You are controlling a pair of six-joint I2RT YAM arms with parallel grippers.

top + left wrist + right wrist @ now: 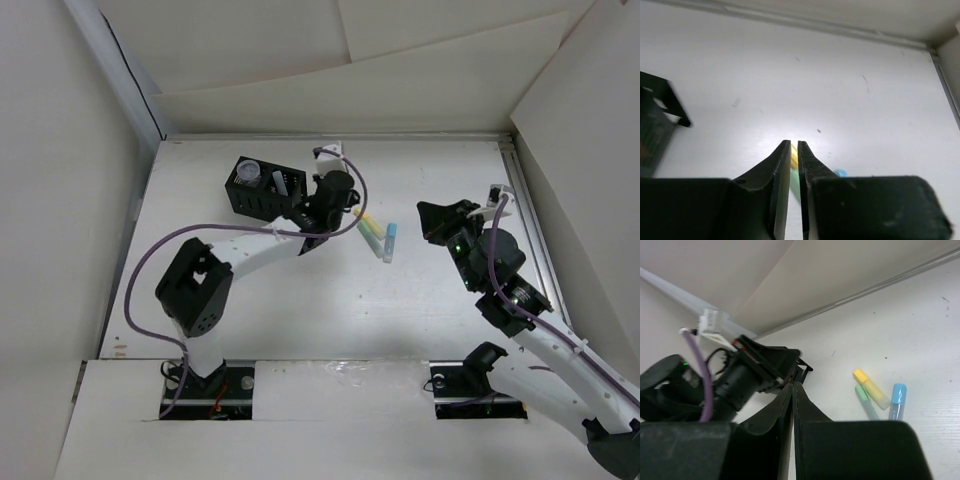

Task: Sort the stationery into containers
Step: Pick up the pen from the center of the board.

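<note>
The black organizer box (pixel 262 190) stands at the back left with the clear round jar (pixel 248 172) inside it. A yellow stick (pixel 368 220), a pale green stick (pixel 376 237) and a light blue stick (pixel 390 241) lie together on the table; they also show in the right wrist view, yellow (pixel 871 388), green (pixel 866 402), blue (pixel 897 400). My left gripper (pixel 350 200) hangs between the box and the sticks, jaws shut to a thin slit and empty (pixel 794 144); yellow (pixel 794 157) shows through the slit. My right gripper (pixel 432 216) is shut and empty (pixel 792 385), right of the sticks. No orange stick shows.
Cardboard walls enclose the white table (pixel 330 300) at the back and both sides. A raised rail (pixel 525 220) runs along the right edge. The left arm's purple cable (pixel 150 270) loops over the left side. The box corner (pixel 660 115) shows left in the left wrist view.
</note>
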